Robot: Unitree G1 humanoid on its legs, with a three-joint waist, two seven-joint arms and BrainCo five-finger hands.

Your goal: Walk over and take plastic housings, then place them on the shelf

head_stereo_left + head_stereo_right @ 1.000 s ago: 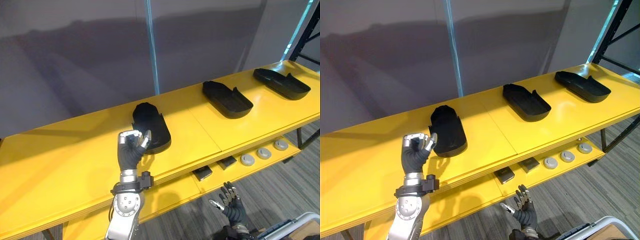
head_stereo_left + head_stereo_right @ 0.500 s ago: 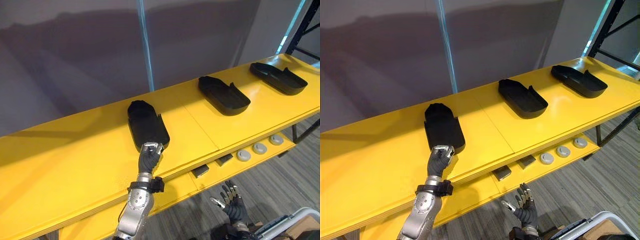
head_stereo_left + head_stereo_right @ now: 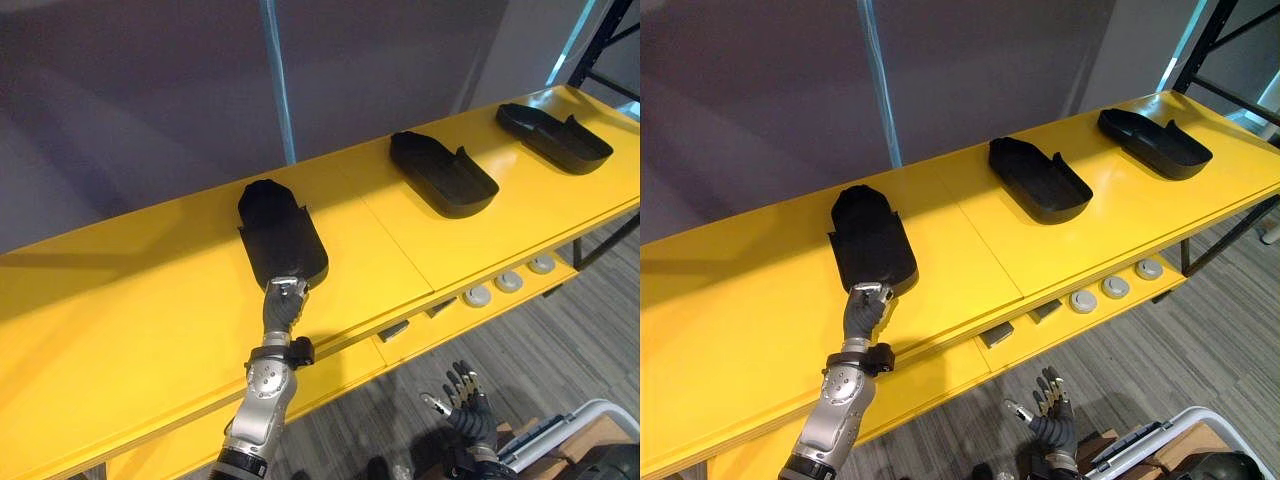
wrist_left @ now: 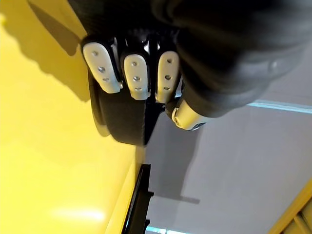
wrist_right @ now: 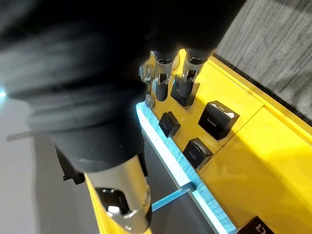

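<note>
Plastic housing (image 3: 283, 238) near-edge in L hand (image 3: 284, 305) fingers, near shelf (image 3: 120, 330) front.

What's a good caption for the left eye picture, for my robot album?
Robot's left hand grips the near end of a black plastic housing on the yellow shelf.

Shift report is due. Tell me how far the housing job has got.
Done: three black housings lie on the yellow shelf, the middle housing and right housing standing free. In hand: the left hand has its fingers curled on the near end of the left housing, so that one is not released. Left: let go; the right hand hangs open and empty above the floor.
</note>
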